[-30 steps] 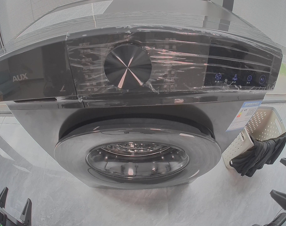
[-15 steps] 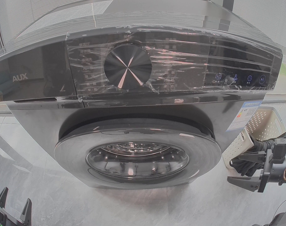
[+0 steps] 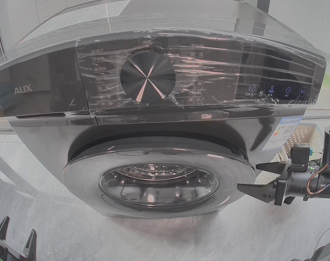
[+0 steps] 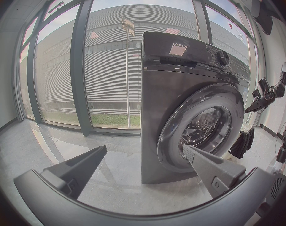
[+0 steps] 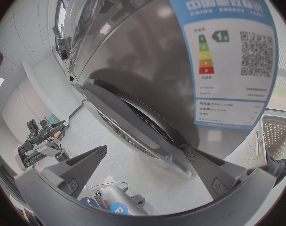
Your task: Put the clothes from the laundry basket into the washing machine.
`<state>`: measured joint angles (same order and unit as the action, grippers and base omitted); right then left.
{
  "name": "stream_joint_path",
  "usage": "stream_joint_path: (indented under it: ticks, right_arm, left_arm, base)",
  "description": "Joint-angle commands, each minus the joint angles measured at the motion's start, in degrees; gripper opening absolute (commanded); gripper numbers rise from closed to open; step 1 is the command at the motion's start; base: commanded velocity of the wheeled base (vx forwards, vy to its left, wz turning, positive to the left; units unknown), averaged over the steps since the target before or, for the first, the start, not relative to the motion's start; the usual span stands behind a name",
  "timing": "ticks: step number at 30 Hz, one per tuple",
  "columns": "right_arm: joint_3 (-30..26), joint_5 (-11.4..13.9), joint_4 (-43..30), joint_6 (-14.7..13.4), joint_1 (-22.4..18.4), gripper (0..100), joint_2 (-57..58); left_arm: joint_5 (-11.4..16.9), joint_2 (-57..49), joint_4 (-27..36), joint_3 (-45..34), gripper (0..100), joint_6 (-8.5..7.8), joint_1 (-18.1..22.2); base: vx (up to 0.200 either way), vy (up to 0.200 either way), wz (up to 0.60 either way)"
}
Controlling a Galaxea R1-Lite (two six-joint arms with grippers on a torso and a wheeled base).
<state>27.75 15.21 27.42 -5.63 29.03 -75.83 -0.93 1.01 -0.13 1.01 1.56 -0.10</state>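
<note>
The right hand (image 3: 249,177) hangs with its fingers apart and nothing between them. It is just beside the right edge of the round door (image 3: 157,180) of the washing machine (image 3: 45,142), and the door is shut. Whether a fingertip touches the door's rim cannot be told. Above this hand, the machine's front carries a blue-and-white energy label (image 5: 231,57). Behind the hand, the white laundry basket (image 3: 308,133) stands on the floor (image 3: 208,236) by the machine's right side. Dark clothes (image 4: 242,143) drape over the basket's rim. The left hand (image 3: 19,224) sits low, fingers apart and empty, with the machine well ahead of it.
</note>
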Motion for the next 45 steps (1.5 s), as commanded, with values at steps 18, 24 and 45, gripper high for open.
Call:
stream_joint_path:
  ticks: [18, 24, 45]
  right_arm:
    - [-7.1, -0.7, 2.6, -2.5, 2.8, 100, 1.6]
    - [-3.2, -1.0, 2.6, -2.5, 1.9, 100, -1.1]
    - [-8.1, -0.4, 2.6, -2.5, 3.1, 100, 1.0]
  left_arm:
    - [0.0, -1.0, 0.0, -0.9, 100, -0.07, 0.0]
    - [0.0, -1.0, 0.0, -0.9, 100, 0.02, 0.0]
    - [0.0, -1.0, 0.0, -0.9, 100, -0.07, 0.0]
  base:
    - [0.0, 0.0, 0.0]
    - [-0.2, 0.0, 0.0]
    - [0.0, 0.0, 0.0]
